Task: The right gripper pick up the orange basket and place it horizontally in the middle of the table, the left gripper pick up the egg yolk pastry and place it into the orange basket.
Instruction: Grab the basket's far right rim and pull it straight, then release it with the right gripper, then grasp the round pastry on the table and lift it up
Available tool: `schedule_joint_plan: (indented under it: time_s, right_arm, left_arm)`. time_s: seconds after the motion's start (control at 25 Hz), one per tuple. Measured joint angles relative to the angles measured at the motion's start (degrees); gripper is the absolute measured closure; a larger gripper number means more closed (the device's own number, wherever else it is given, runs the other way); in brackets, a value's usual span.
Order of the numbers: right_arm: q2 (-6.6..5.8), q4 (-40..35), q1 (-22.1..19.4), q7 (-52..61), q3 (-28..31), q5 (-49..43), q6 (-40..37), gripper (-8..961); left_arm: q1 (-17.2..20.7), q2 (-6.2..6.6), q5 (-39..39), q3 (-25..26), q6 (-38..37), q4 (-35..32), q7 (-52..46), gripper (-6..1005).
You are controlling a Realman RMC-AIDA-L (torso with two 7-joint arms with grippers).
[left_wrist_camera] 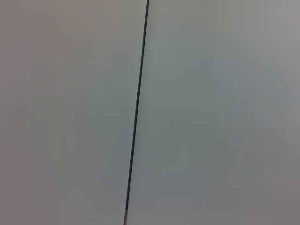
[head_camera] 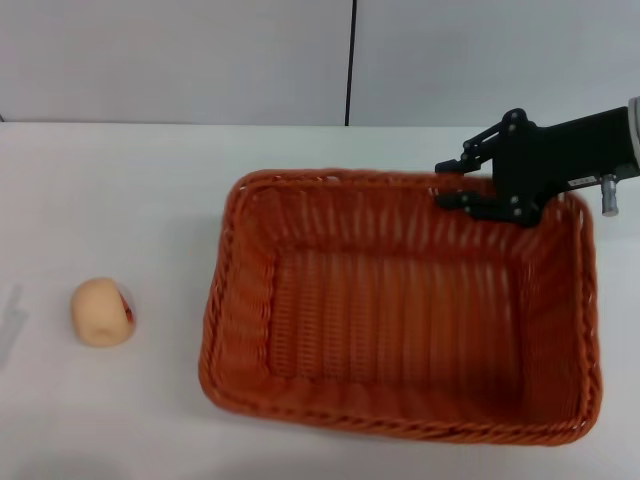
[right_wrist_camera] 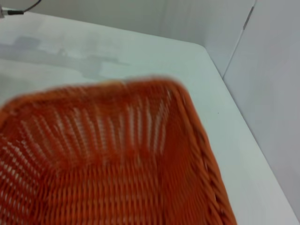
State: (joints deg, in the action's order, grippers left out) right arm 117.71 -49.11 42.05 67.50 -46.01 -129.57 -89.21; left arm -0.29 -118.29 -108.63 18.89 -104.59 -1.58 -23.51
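At the far left of the bench point(head_camera: 150, 190) lies the pastry point(head_camera: 102, 311), alone on bare white surface, its reddish spot turned toward the basket point(head_camera: 400, 320) and a clear gap between the two. The left gripper does not show in the head view, and its wrist camera sees only a pale wall with a dark seam, so its jaws cannot be judged; it seems to be parked away from the work. The basket fills the middle and right of the bench, its long axis running left to right across the robot's front, already roughly horizontal, with its inside empty. The right gripper point(head_camera: 462, 185) reaches in from the right edge and sits at the basket's far right corner, over the far rim. Its jaws look only slightly parted, one finger above the rim and one at or just inside it; whether they actually pinch the weave cannot be told from here. The right wrist view looks down into a basket corner point(right_wrist_camera: 178, 93) with bench beyond. The relation that matters next is pastry to basket: the pastry lies directly left of the basket's left short wall, so the left arm is much the nearer one. Nothing stands between them, though that wall must be cleared by lifting over it.
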Motion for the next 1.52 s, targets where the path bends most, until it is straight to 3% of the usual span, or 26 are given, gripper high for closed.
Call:
schedule_joint_plan:
  time_s: [0.2,0.48,0.68,0.72,0.84,0.88,0.92,1.04,1.08,1.28,1.52]
  right_arm:
    - [0.39,-0.1,-0.3,-0.1,-0.3,0.0,0.6,664]
    - [0.76,-3.7,-4.3,0.6,0.5,7.8,-0.4,664]
    - [1.12,-6.2,-13.4,0.6,0.5,27.1,-2.3,664]
    - [1.14,-6.0,-15.6,0.5,0.5,31.8,-2.3,664]
    - [1.21,-3.4,-22.8,-0.3,0.5,46.9,-2.7,665]
    - [1.22,-2.3,-24.2,-0.6,0.6,49.8,-2.9,665]
    - [1.22,0.3,-26.9,-1.6,0.6,55.5,-3.6,665]
    - [1.21,2.5,-28.9,-2.7,0.9,59.3,-4.1,665]
    - [1.21,3.8,-29.9,-3.3,1.1,61.1,-4.5,665]
    - [1.20,8.0,-31.8,-3.8,3.0,64.3,-6.1,665]
    - [1.17,11.9,-32.3,-5.0,4.9,64.5,-7.6,664]
  left_arm:
    - [-0.1,0.08,0.0,0.0,0.1,0.0,0.1,284]
    - [-0.7,0.29,-0.1,-3.3,0.3,-2.3,-1.6,290]
    - [-2.4,0.34,-0.2,-10.3,0.1,-8.7,-7.6,294]
    - [-3.5,0.35,-0.2,-15.1,0.0,-13.5,-12.3,294]
    - [-4.5,0.35,-0.2,-19.0,0.1,-17.3,-16.6,297]
    - [-5.8,0.35,-0.2,-25.2,0.7,-23.0,-22.4,298]
    - [-6.2,0.36,-0.2,-27.1,0.9,-24.7,-24.0,298]
    - [-6.6,0.35,-0.3,-29.3,1.3,-26.7,-25.6,301]
    - [-7.9,0.32,-1.6,-33.6,3.2,-29.4,-28.3,302]
    - [-8.9,0.19,-3.4,-34.3,5.2,-29.6,-28.5,306]
    - [-11.2,-0.08,-6.2,-34.7,13.7,-26.8,-27.6,310]
